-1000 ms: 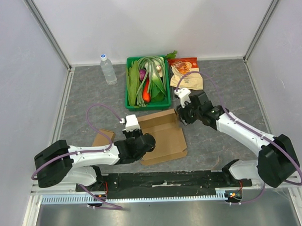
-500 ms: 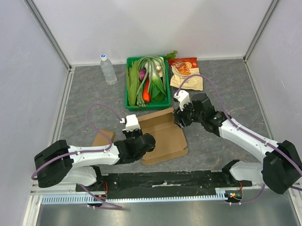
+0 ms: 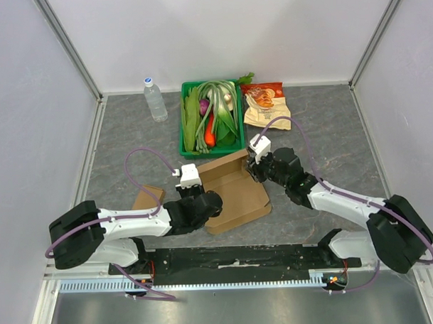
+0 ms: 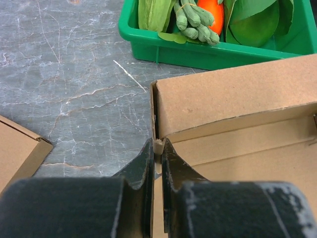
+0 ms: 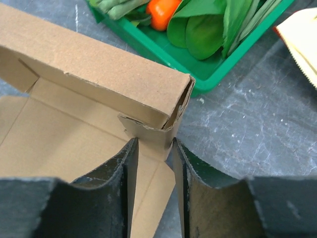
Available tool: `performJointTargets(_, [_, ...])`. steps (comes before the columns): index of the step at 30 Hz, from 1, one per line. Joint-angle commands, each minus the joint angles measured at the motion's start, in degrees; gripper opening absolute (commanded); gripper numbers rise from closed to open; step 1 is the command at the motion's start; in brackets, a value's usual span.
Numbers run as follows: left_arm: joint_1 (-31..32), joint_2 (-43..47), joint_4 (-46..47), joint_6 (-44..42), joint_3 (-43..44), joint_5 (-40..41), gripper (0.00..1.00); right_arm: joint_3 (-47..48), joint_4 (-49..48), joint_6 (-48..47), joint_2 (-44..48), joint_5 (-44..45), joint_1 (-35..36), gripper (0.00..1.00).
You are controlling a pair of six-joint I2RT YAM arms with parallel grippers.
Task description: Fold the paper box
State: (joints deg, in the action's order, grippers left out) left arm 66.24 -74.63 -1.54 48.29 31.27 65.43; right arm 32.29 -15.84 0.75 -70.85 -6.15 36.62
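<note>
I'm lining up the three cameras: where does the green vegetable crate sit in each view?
Top external: green crate at upper centre, behind the cardboard box.
Left wrist: crate at top right.
Right wrist: crate along the top, centre to right.
Shared landmark: the box's raised wall, directly in front of the crate.

Paper box (image 3: 232,190): middle of the worktop (image 3: 329,129), centre frame.
Crate (image 3: 211,152): just behind the box, vegetables (image 3: 213,116) in it.
Bottle (image 3: 155,100): left of the crate.
Snack bags (image 3: 266,107): right of the crate.
Cardboard piece (image 3: 148,198): left of the box.
Left hand (image 4: 157,148): box's left edge.
Right hand (image 5: 154,144): box's upper-right corner.
</note>
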Motion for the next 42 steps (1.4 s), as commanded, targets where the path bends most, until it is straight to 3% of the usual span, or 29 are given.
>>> performJointTargets(1, [0.03,0.19,5.32,-0.57,0.11,1.54,0.02,-1.00,-13.25,-0.13,-3.50,4.74,1.08,0.43])
performJointTargets(2, [0.03,0.19,5.41,-0.57,-0.06,1.46,0.02,-1.18,-14.21,-0.23,-4.12,5.79,1.17,0.50])
performJointTargets(4, [0.03,0.45,5.58,-0.57,-0.24,1.37,0.02,-0.92,-16.07,-1.79,-5.52,6.50,1.35,0.52])
performJointTargets(10, [0.03,0.63,5.76,-0.66,-0.50,1.11,0.02,-0.30,-18.35,-4.00,-8.07,7.47,1.26,0.39])
performJointTargets(12, [0.03,0.36,5.76,-0.92,-0.24,1.02,0.02,-0.30,-18.88,-4.18,-8.86,6.60,1.26,0.39])
performJointTargets(17, [0.03,-0.08,5.67,-0.74,0.02,1.02,0.02,0.23,-14.05,-0.85,-6.85,-3.24,1.17,0.59])
performJointTargets(19, [0.03,-0.16,5.58,-0.57,0.02,0.93,0.02,-0.48,-9.85,0.91,-3.25,-3.34,1.17,0.76])
performJointTargets(22, [0.03,-0.60,4.97,-0.39,0.46,0.84,0.02,0.58,0.61,4.42,1.40,-2.72,0.82,0.85])
performJointTargets(28, [0.03,-1.04,4.35,-0.30,1.08,0.84,0.02,0.05,17.84,13.65,17.56,3.50,0.82,0.90])
performJointTargets(30, [0.03,-0.87,4.18,-0.22,1.08,0.58,0.02,0.57,22.58,17.07,24.69,12.45,-0.05,0.93])
performJointTargets(34, [0.03,-0.96,4.09,-0.22,1.08,0.49,0.02,4.00,30.16,17.35,22.53,18.02,-9.08,0.89])
performJointTargets(37, [0.03,-1.13,4.09,-0.22,1.17,0.49,0.02,4.54,27.98,12.45,16.47,17.84,-11.57,0.74])
performJointTargets(42, [0.03,-2.36,3.91,-0.22,1.95,0.40,0.02,2.34,18.83,4.36,8.90,6.34,-11.57,0.58])
